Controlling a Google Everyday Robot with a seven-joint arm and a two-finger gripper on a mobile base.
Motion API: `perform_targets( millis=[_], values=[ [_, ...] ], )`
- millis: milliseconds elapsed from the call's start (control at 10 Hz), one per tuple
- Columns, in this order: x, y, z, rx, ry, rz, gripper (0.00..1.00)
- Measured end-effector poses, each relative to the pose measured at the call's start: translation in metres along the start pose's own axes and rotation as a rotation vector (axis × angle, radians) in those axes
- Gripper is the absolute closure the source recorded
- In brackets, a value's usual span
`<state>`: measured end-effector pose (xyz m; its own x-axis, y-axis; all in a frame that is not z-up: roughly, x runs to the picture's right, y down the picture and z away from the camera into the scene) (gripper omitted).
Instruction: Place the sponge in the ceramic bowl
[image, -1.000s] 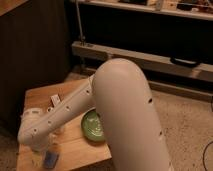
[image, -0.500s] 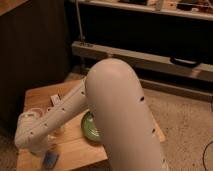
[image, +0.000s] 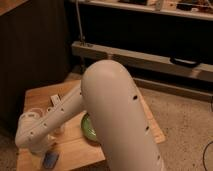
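Observation:
The sponge is a small light-blue pad lying flat at the front left of the wooden table. The ceramic bowl is a glossy green dish at mid-table, and my white arm hides most of it, leaving only its left part showing. My gripper hangs low at the end of the arm, just left of and above the sponge, largely hidden behind the wrist housing.
A small white object stands on the table behind the forearm. A dark cabinet wall rises to the left. A metal shelf rail runs across behind the table. Speckled floor lies to the right.
The arm has swung left and nearer to the camera, covering more of the green bowl. The wrist end has sunk closer to the sponge, which has not moved.

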<state>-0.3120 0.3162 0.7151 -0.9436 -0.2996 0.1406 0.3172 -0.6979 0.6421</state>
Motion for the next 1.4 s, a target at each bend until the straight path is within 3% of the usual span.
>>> perform_targets(
  millis=[200,600,1000,1300,1400],
  values=[
    [0.002,-0.018,0.008,0.017,-0.013,-0.025,0.2],
    [0.001,-0.008,0.024,0.052,-0.023,-0.024,0.23],
    [0.007,-0.01,0.02,0.059,-0.016,-0.035,0.63],
    [0.006,-0.01,0.017,0.04,-0.019,-0.029,0.92],
    [0.002,-0.004,0.012,0.03,-0.015,-0.014,0.97]
  ],
)
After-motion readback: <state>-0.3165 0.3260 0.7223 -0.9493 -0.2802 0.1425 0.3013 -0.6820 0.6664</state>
